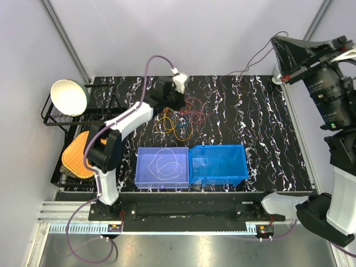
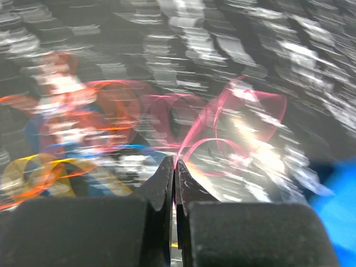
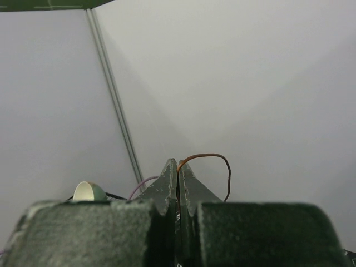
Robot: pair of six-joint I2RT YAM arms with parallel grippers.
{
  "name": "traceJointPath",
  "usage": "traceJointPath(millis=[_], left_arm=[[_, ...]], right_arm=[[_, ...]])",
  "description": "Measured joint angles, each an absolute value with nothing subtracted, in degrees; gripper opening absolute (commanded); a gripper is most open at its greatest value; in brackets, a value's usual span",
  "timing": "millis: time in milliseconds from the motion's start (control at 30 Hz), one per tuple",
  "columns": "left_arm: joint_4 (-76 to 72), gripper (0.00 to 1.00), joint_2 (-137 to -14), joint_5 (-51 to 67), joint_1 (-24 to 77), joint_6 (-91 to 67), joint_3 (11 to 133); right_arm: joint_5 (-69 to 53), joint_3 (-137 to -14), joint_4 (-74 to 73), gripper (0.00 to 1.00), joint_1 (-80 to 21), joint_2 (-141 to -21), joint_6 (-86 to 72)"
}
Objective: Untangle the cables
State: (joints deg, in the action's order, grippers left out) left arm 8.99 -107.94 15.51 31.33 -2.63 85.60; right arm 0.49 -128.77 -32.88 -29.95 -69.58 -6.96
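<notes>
Cables [image 1: 181, 119]: multicoloured tangle on the marbled surface [image 1: 267, 122] beyond the bins, one white cable [image 1: 164, 162] already sorted into the pale blue bin [image 1: 137, 167]; left hand [image 2: 174, 162] pinched together on a red cable [image 2: 194, 135], seemingly to draw it free; right hand [image 3: 178, 164] parked aside, closed on an orange-brown wire [image 3: 206, 155].
</notes>
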Motion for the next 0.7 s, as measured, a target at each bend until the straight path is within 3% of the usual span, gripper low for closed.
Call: traceJointPath(millis=[300,367,433,533,567,633,700], left_arm=[[21.17,0.01,-121.27,8.19,19.68,-6.17,101.14],[23.35,0.18,-123.02,7.16,19.55,-7.31,103.53],[25.23,0.51,-124.31,6.52,19.59,-8.6,105.73],[26.02,0.75,-124.25,5.85,19.73,-10.55,106.02],[24.82,0.79,-123.57,5.67,19.73,-11.35,104.79],[23.68,0.99,-120.42,4.93,19.68,-12.62,100.01],[24.21,0.99,-116.81,4.16,19.68,-13.63,96.42]], right_arm=[[3.62,-127.44,-32.34,0.0,-29.95,-64.36,-6.72],[3.46,-126.54,-32.14,0.0,-29.95,-63.26,-7.16],[3.09,-124.95,-31.86,0.0,-29.95,-62.24,-7.9],[1.56,-122.72,-31.81,0.0,-29.95,-61.67,-8.86],[0.75,-121.89,-31.77,0.0,-29.95,-61.63,-9.17],[-0.27,-120.05,-32.01,0.0,-29.95,-61.47,-9.76],[-1.23,-118.04,-32.49,0.0,-29.95,-61.23,-10.52]])
